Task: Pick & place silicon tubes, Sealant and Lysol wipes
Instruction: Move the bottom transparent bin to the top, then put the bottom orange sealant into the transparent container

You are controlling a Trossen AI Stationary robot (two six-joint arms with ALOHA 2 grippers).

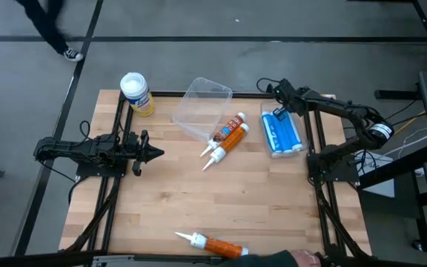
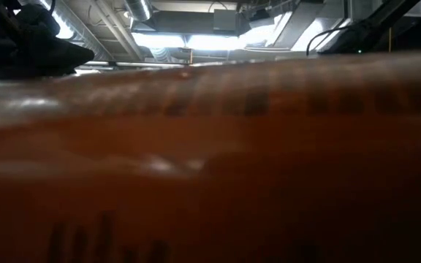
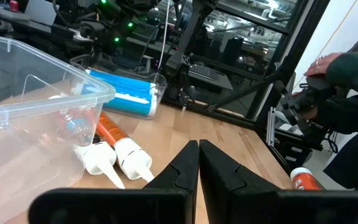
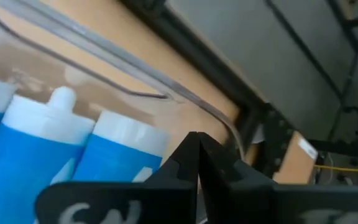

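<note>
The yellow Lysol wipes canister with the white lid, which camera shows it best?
The high view: the yellow Lysol wipes canister with the round white lid stands in plain sight at the table's far left corner. The low view is blocked by an orange surface, and neither wrist view shows the canister.

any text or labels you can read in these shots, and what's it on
None can be read for certain.
Orange tubes: label print too small.
Lysol wipes: label too small.
Blue tubes: no legible print.
Right pincer: pale marks on its body, cut off and blurred.
Low view: dark blurred lettering on an orange surface, unreadable.
</note>
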